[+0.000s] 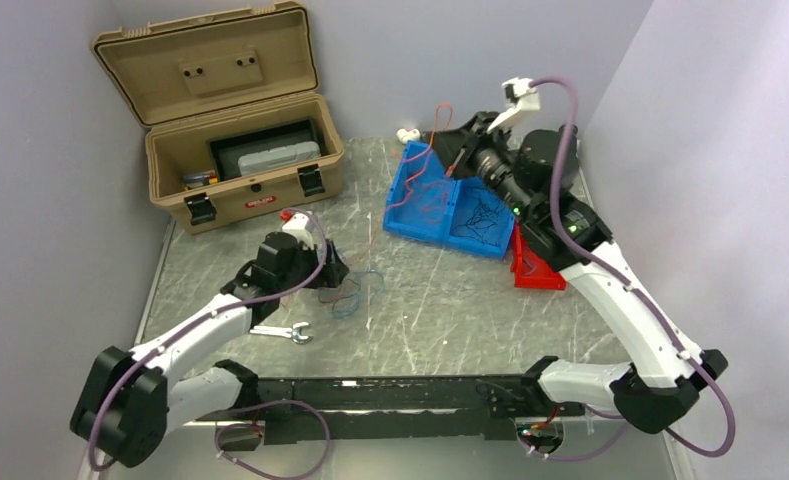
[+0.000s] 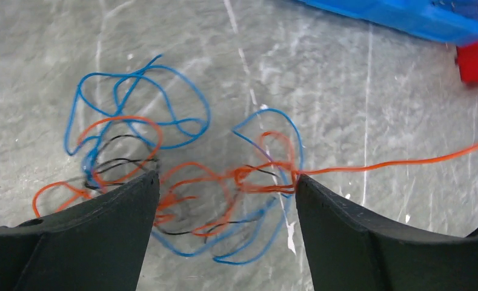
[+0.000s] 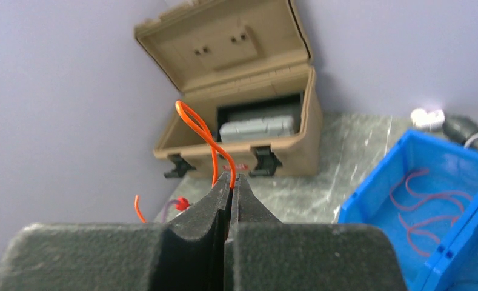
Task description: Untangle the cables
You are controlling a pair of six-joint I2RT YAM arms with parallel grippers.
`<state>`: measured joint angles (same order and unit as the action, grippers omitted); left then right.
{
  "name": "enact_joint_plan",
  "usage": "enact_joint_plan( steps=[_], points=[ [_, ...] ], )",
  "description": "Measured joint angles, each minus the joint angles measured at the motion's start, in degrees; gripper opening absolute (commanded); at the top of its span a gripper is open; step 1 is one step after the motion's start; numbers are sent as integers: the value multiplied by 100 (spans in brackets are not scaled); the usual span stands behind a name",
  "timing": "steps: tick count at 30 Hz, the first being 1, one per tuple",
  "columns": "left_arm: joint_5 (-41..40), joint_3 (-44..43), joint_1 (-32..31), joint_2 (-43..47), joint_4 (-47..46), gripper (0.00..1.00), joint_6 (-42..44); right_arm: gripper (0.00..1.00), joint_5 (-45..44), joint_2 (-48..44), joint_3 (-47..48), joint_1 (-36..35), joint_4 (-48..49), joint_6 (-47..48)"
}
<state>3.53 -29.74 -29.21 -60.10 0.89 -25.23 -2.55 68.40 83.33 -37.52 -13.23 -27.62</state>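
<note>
The cables (image 2: 182, 182) are a small tangle of thin blue, orange and black wires lying on the table, also seen in the top view (image 1: 355, 290). My left gripper (image 2: 225, 176) is open just above the tangle, with part of it between the fingertips; it also shows in the top view (image 1: 332, 272). One orange wire (image 2: 406, 162) runs out of the tangle to the right. My right gripper (image 3: 231, 176) is shut on an orange wire whose loop (image 3: 200, 130) stands above the fingertips. It is raised over the blue bin's far side in the top view (image 1: 458, 158).
A blue two-part bin (image 1: 417, 222) holds red wires on the left and dark wires on the right. A red bin (image 1: 535, 268) sits beside it. An open tan case (image 1: 240, 150) stands at the back left. A wrench (image 1: 285, 332) lies near my left arm.
</note>
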Motion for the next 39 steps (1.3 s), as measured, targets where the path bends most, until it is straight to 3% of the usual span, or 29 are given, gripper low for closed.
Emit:
enact_joint_plan(
  steps=[4, 7, 10, 12, 17, 22, 28, 39],
  points=[
    [511, 321, 721, -481, -560, 82, -463, 0, -85, -4, 772, 68, -256, 195],
    [892, 481, 994, -1008, -857, 72, -699, 0, -177, 79, 1362, 125, -407, 345],
    [1198, 485, 1045, -1543, -1110, 55, -811, 0, -273, 229, 1902, 179, -498, 474],
    [1353, 485, 1056, -1768, -1353, 51, -872, 0, -361, 354, 2247, 210, -577, 566],
    [1567, 518, 1069, -2002, -1729, 52, -960, 0, -590, 597, 2855, 273, -745, 785],
    [1609, 745, 1069, -1661, -1816, 54, -992, 0, -715, 623, 2833, 321, -782, 861],
    [1556, 520, 986, -820, -1246, 54, -664, 0, -787, 789, 2426, 417, -765, 857],
    [1200, 33, 732, 269, -234, 59, -199, 0, -732, 1971, 2085, 855, -610, 704]
  ],
)
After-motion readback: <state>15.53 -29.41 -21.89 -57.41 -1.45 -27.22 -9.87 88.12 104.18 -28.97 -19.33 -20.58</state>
